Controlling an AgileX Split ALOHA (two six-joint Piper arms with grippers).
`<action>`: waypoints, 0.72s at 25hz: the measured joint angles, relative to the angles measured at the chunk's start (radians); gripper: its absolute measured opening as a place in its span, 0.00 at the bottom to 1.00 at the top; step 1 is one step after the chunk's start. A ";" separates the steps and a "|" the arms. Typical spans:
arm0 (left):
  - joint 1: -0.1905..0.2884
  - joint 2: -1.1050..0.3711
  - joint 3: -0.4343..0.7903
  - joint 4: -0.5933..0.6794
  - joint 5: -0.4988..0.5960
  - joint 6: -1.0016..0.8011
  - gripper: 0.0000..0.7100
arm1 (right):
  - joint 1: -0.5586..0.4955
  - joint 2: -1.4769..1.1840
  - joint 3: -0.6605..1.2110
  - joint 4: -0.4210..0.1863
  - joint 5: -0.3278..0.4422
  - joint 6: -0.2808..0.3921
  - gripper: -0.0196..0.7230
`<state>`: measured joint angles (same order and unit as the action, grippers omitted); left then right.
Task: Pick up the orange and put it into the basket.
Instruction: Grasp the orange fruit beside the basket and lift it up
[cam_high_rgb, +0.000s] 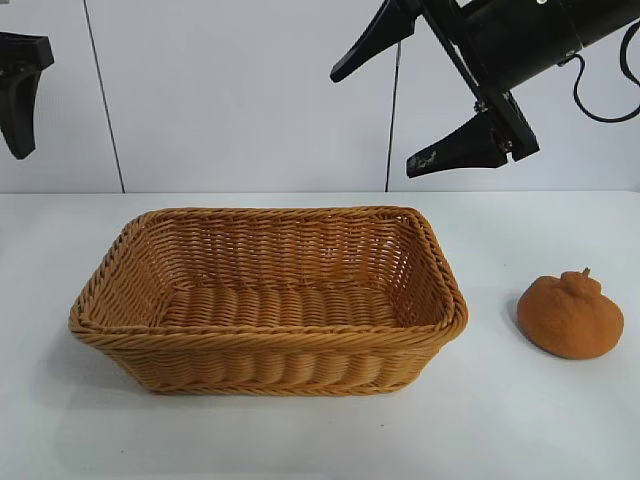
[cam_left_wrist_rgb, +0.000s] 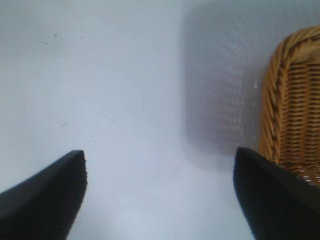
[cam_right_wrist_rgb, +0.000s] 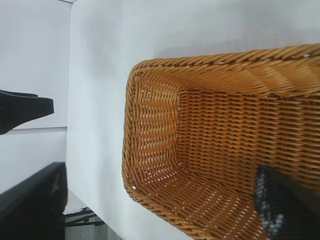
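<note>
Fingers (cam_high_rgb: 372, 40) of both grippers gape empty; only the exterior view shows the orange (cam_high_rgb: 570, 315).

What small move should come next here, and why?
Probably the right end effector should swing down toward the orange. It hangs open and empty, high over the basket's right end, while the orange sits untouched on the table to the right of the basket, nearest that arm. The left end effector is open at the far left edge, away from the fruit.
</note>
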<state>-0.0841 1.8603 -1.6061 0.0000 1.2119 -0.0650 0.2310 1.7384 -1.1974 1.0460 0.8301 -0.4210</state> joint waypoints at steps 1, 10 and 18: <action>0.000 0.000 0.000 0.000 0.001 0.000 0.81 | 0.000 0.000 0.000 -0.001 0.000 0.000 0.96; 0.000 -0.164 0.141 -0.012 -0.001 0.005 0.81 | 0.000 0.000 0.000 -0.004 0.000 0.000 0.96; 0.000 -0.535 0.456 -0.015 0.001 0.015 0.81 | 0.000 0.000 0.000 -0.007 0.000 0.000 0.96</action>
<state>-0.0841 1.3251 -1.1504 -0.0145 1.2134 -0.0495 0.2310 1.7384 -1.1974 1.0387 0.8301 -0.4210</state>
